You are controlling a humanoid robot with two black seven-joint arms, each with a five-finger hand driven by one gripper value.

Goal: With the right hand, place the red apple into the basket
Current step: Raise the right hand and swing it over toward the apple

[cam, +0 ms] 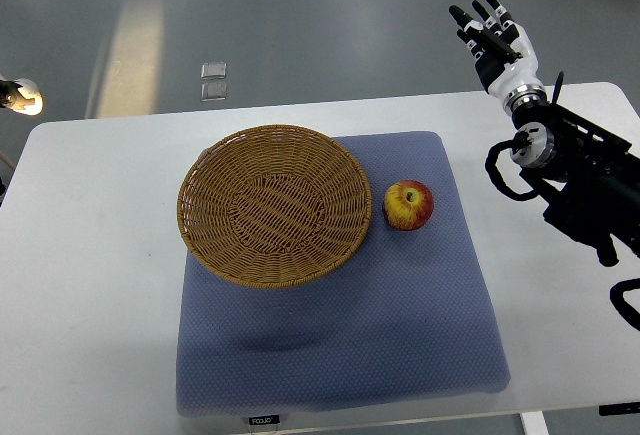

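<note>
From my remote seat I look steeply down on a white table with rounded corners, standing on a smooth grey floor. A pale streak of light lies across the floor at upper left, and two small clear squares sit on the floor just past the table's far edge. At the far left edge I see a small white and orange thing, too cut off to identify. A blue-grey mat covers the table's middle and reaches the near edge, with a small black label at its front rim.

The wicker basket rests on the mat's left part, round, shallow and upright, with nothing in it. The red apple sits on the mat just right of the basket's rim, close to it, though I cannot tell if they touch. It is roundish, so I make out no long axis; its stem dimple faces up toward the camera, with a yellow patch on its left.

The right hand hangs beyond the table's far right corner, fingers spread wide and pointing away, holding nothing, well apart from the apple. Its black arm comes in over the table's right edge.
</note>
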